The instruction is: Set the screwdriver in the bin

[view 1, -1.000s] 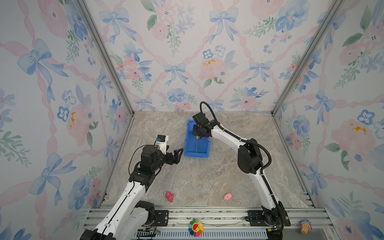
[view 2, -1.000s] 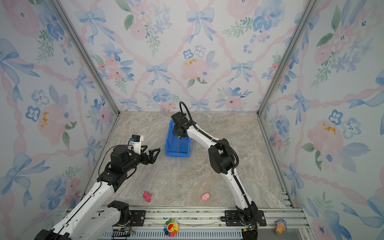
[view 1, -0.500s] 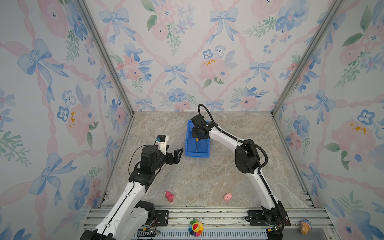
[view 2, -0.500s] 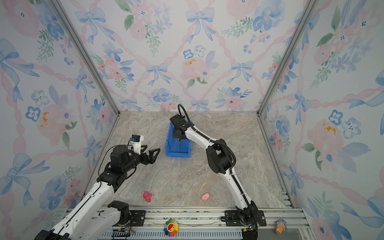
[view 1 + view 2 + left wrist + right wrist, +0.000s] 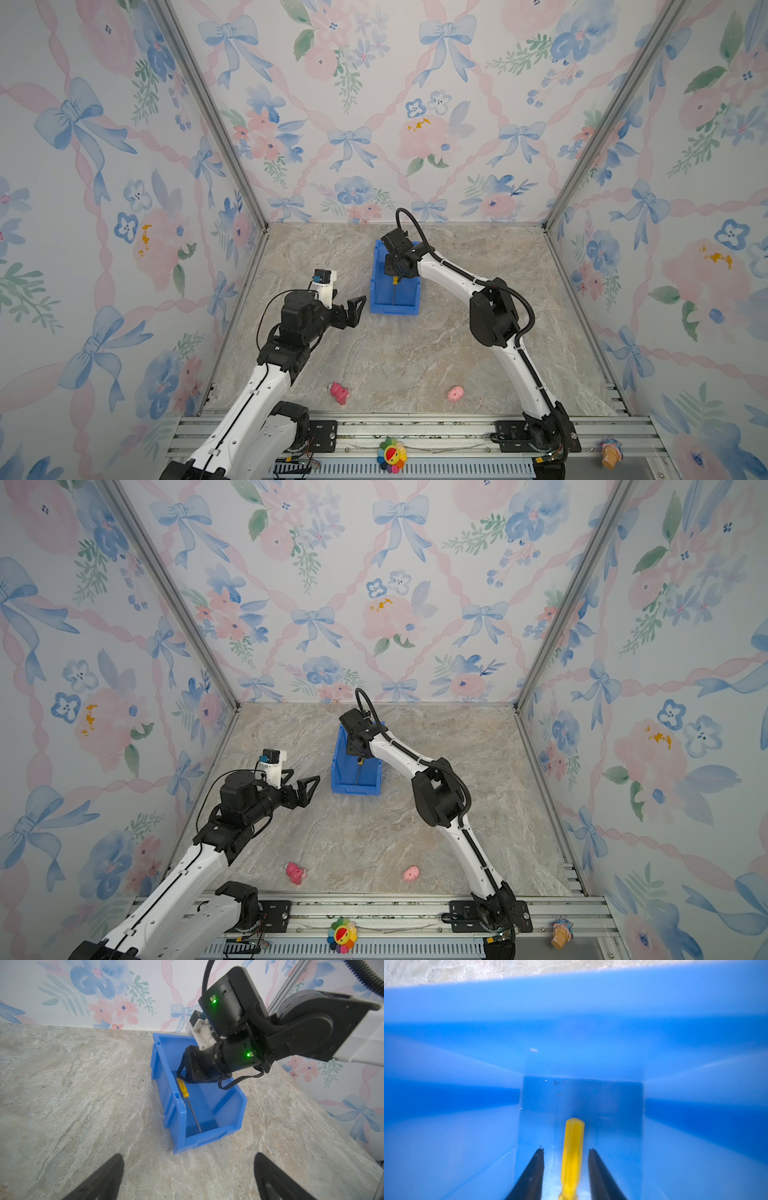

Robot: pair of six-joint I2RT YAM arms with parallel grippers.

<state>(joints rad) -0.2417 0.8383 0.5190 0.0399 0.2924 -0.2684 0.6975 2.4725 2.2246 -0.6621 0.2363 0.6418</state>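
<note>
Item: screwdriver (image 5: 182,1089), inside bin (image 5: 239,1105), tip by the low front lip, handle between the 2 fingers of right gripper (image 5: 566,1149), jaws narrowly parted with a gap each side; advice: raise gripper straight up, snagging neither handle nor walls; left gripper (image 5: 188,1155) wide, empty, near bin

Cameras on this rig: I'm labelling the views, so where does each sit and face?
Top views: high in front, looking down at the table; left arm, right arm show.
Left wrist: on left arm, facing the bin and right arm; own jaws wide.
Right wrist: inside the bin, facing its wall; own jaws flank the screwdriver.
Shared by all: bin, screwdriver.
</note>
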